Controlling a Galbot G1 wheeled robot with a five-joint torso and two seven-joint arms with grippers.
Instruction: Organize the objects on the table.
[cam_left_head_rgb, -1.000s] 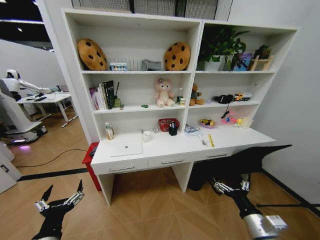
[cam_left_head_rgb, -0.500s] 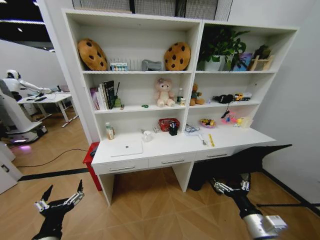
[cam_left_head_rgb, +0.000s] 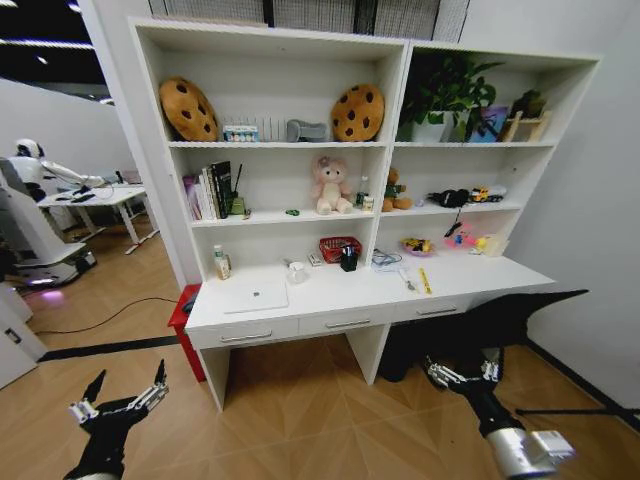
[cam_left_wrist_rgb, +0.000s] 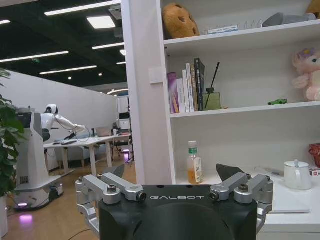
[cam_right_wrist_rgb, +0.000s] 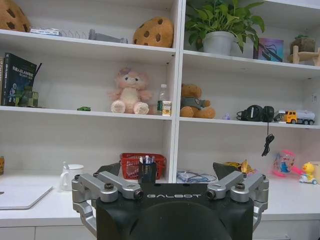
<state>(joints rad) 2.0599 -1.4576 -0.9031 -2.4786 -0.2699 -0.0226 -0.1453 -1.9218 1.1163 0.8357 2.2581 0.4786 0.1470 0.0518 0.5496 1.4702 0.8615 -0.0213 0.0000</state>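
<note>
Shelving rises from the back of the long white table (cam_left_head_rgb: 330, 300), carrying two cookie-shaped cushions, two plush bears, a row of books (cam_left_head_rgb: 207, 192), a potted plant (cam_left_head_rgb: 440, 95), headphones and a toy truck. Three drawers with bar handles run along the table's front. On its top lie a silver laptop (cam_left_head_rgb: 254, 297) at the left, a green-labelled bottle (cam_left_head_rgb: 220, 263) behind it, a white mug (cam_left_head_rgb: 296, 272), a red basket (cam_left_head_rgb: 336, 248), a black pen holder (cam_left_head_rgb: 348, 259) and a yellow packet (cam_left_head_rgb: 423, 281). A tiny green car (cam_left_head_rgb: 290, 212) sits on the middle shelf. Wooden floor separates the robot from the table. The left gripper (cam_left_head_rgb: 122, 398) and right gripper (cam_left_head_rgb: 462, 372) are held level above table height, well apart from everything, both spread wide and empty.
</note>
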